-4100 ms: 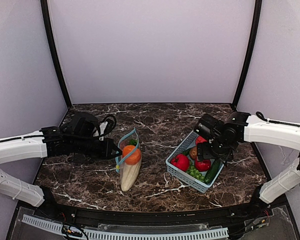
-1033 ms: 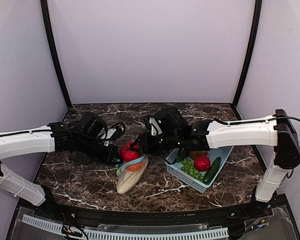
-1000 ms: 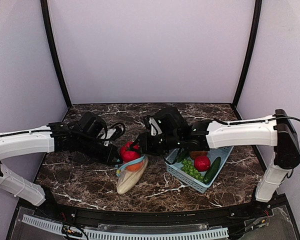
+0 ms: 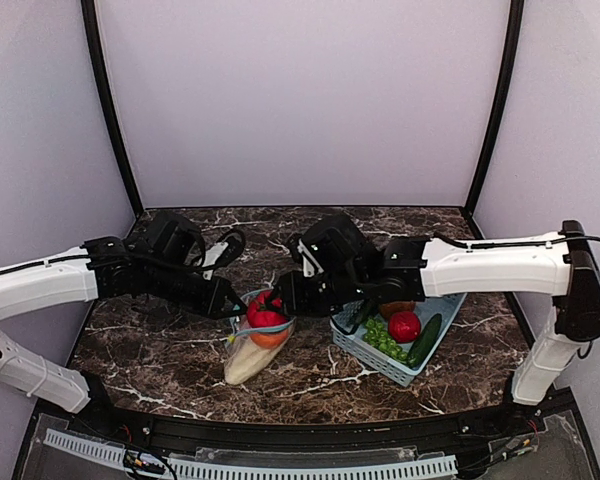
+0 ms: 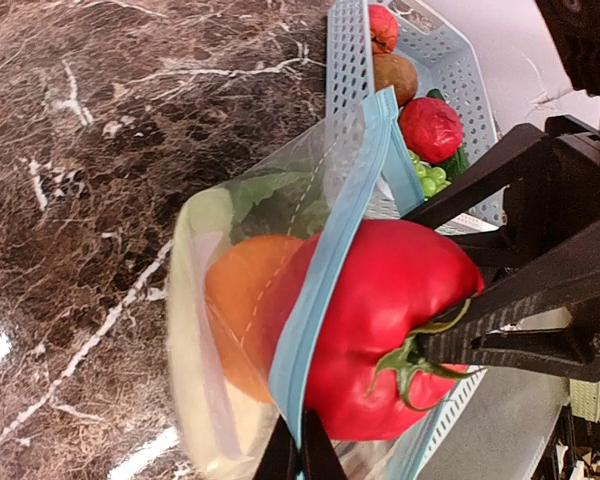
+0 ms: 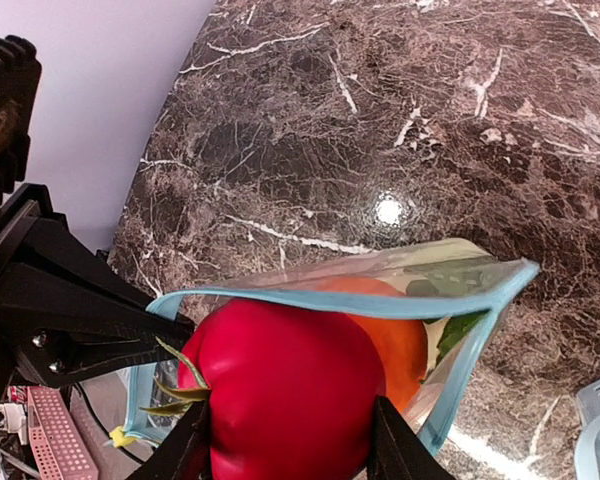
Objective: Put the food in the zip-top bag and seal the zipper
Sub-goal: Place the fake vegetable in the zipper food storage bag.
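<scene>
The zip-top bag (image 4: 248,356) lies in the middle of the desk (image 4: 170,345), just left of the basket. Its mouth points up toward the pincers, and it is held open. The blue zipper (image 5: 325,270) runs along the mouth. The left pincer (image 4: 230,303) is closed tight on one side of the zipper and holds that side up.

Inside the bag there is an orange (image 5: 242,305). Below it lies a long cream squash (image 4: 242,367). A green leafy piece (image 5: 270,195) sits at the far side of the bag, next to the orange.

A red tomato (image 5: 390,330) with a green stem is at the bag's mouth. It sits between the two sides of the zipper and rests against the orange. Part of it sticks out of the bag. The right pincer (image 6: 290,440) grips the tomato, with one finger on each side. The two pincers are very close to each other, right over the bag.

To the right of the bag stands a light blue basket (image 4: 375,362). In it are green grapes (image 4: 382,338), a red round piece (image 4: 405,326), a dark green cucumber (image 4: 425,340) and a brown piece (image 5: 395,75). The right arm reaches across the back of the basket to get to the bag.
</scene>
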Robot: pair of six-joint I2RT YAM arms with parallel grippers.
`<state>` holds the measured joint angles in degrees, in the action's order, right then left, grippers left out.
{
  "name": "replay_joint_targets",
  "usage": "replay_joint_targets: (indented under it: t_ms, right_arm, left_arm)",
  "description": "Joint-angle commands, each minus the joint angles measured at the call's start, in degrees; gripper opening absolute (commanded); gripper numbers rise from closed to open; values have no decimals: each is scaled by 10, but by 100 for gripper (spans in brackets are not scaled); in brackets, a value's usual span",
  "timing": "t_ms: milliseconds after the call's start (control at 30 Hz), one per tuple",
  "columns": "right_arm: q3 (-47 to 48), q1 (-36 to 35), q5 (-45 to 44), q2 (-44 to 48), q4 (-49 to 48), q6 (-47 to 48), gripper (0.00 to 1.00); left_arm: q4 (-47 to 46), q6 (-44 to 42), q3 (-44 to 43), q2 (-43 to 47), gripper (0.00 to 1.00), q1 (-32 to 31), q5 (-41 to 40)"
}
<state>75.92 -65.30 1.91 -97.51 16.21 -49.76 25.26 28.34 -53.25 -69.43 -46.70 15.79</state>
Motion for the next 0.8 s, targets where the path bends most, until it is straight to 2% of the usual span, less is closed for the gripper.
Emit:
replay_joint_targets:
  t_ms: [0,67,200,300,500,667,767]
  right_arm:
    - [-18,-7,-15,28,18,-17,14]
    - [-25,-6,-33,34,26,-18,14]
    - [-22,-8,-3,21,17,-9,14]
    - [-21,-9,-13,5,13,-13,14]
    - [8,-7,-7,-30,-10,-11,14]
    - [-10,-7,105,-47,-132,21,13]
    - [-30,-7,120,-51,-177,23,13]
  left_arm:
    - [-36,-69,-55,-16,1,-1,77]
    - [-25,-95,-64,-24,1,-1,72]
    - [-30,-132,-66,-43,1,-1,88]
    - [-29,-151,-70,-60,1,-1,101]
    - [14,-172,-80,-92,4,-1,19]
    - [-21,-148,-50,-81,1,-1,-3]
    - [-51,-125,-36,-71,1,-1,16]
